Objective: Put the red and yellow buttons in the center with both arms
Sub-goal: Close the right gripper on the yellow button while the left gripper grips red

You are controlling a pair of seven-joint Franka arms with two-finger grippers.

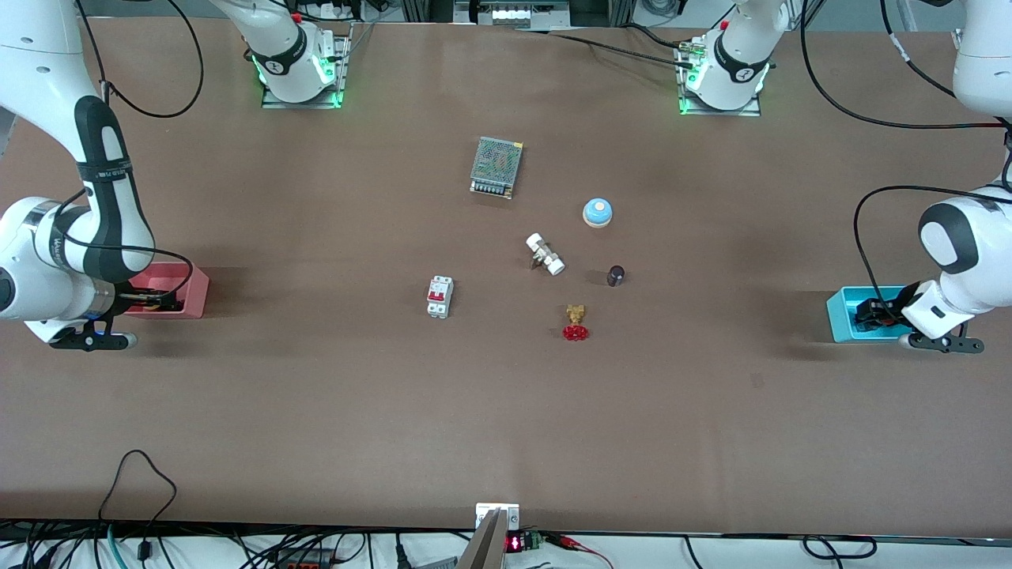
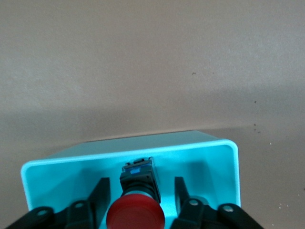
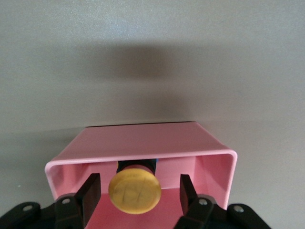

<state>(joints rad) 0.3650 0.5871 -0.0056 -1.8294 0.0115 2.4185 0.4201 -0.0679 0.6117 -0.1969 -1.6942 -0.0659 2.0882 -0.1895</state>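
While both arms reached down at the two ends of the brown tabletop (image 1: 316,411), each gripper sat inside a small bin with its fingers spread and nothing grasped. The left gripper (image 2: 141,198) was lowered into a cyan bin (image 1: 843,316) close to the table edge at the left arm's end, its two black fingers (image 2: 101,195) standing apart on either side of the red button (image 2: 136,214), which rested in the bin with its black body pointing toward the bin's wall. The right gripper (image 3: 138,193) was lowered into a pink bin (image 1: 190,296) near the edge at the right arm's end, its fingers (image 3: 90,191) likewise parted around the yellow button (image 3: 134,192), not touching its cap in the wrist view.

Around the middle of the worktop lay a metal power supply (image 1: 496,167), a blue dome on a beige base (image 1: 598,212), a white and silver fitting (image 1: 545,254), a small dark knob (image 1: 615,275), a white circuit breaker with a red switch (image 1: 439,296), and a brass valve with a red handwheel (image 1: 575,322). The valve lay nearest the front camera of these; the power supply lay nearest the arms' bases.
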